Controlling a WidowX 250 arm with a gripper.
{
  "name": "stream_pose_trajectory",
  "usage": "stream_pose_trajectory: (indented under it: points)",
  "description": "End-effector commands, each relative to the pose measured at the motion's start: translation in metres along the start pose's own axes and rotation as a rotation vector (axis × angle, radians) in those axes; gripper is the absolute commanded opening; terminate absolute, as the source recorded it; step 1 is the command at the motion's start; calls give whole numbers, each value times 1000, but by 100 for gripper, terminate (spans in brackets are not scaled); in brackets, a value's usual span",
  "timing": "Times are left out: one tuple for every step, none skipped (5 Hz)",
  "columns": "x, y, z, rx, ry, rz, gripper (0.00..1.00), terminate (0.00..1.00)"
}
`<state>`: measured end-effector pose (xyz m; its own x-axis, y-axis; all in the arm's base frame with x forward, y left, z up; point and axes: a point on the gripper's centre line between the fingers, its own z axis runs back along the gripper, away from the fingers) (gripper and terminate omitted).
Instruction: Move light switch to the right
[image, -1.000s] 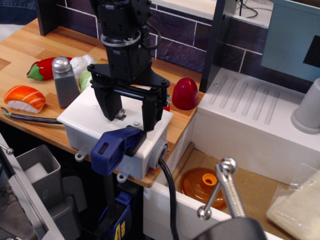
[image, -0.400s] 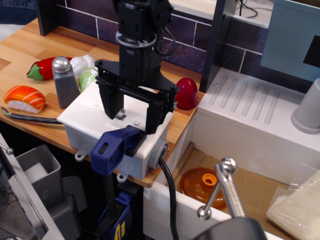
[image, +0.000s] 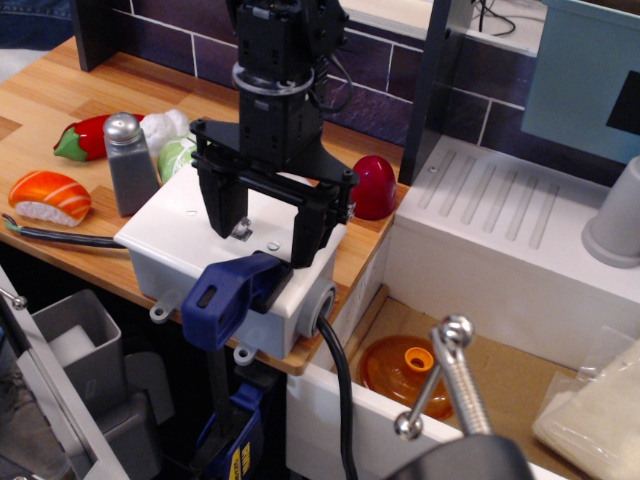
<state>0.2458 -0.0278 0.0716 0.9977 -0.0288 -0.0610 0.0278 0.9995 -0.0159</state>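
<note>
The white electrical box sits at the front edge of the wooden counter, held by a blue clamp. The light switch, a small silvery toggle on a metal plate, stands on top of the box. My black gripper is open and points down over the box. Its left finger sits right beside the toggle, seemingly touching it, and its right finger stands apart to the right. The toggle lies between the fingers, close to the left one.
A grey shaker stands just left of the box. A sushi piece, a red pepper and a red dome lie around it. A white sink is to the right; an orange cup lies below.
Over the last second my gripper shifted right a little above the box; since 0.4 s ago nothing has visibly moved.
</note>
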Motion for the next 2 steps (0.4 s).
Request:
stream_pose_trajectory:
  points:
    - [7, -9, 16, -9, -61, -12, 100, 0]
    - [7, -9, 16, -9, -61, -12, 100, 100]
